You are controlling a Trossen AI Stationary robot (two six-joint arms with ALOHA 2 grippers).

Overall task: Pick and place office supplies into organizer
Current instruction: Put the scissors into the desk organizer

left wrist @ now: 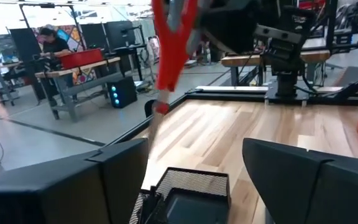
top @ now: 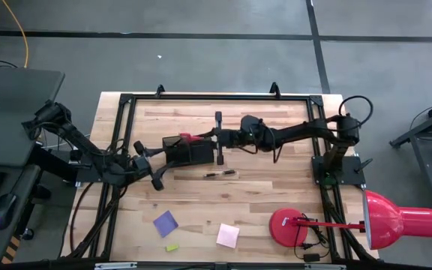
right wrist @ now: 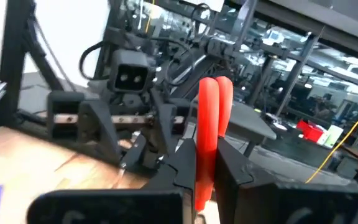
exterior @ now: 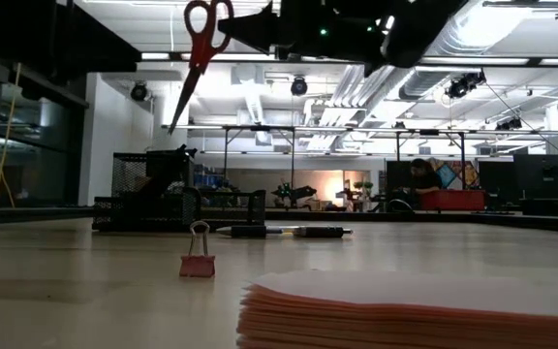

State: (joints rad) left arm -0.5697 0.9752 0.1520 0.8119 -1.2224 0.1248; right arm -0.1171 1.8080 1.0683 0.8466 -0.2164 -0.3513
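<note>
From above, your right gripper (top: 201,138) sits over the black organizer (top: 187,151) with only a sliver of the red-handled scissors (top: 188,137) visible. The low view shows what that hides: the scissors (exterior: 198,50) hang in the air, blades pointing down, well above the organizer (exterior: 163,202). Your right wrist view shows the jaws clamped tight on the red handles (right wrist: 207,140). Your left gripper (top: 148,166) waits just beside the organizer with its fingers (left wrist: 107,186) apart and empty. A pen (top: 220,174), purple pad (top: 166,223), pink pad (top: 228,235) and yellow piece (top: 172,247) lie on the table (top: 276,187).
</note>
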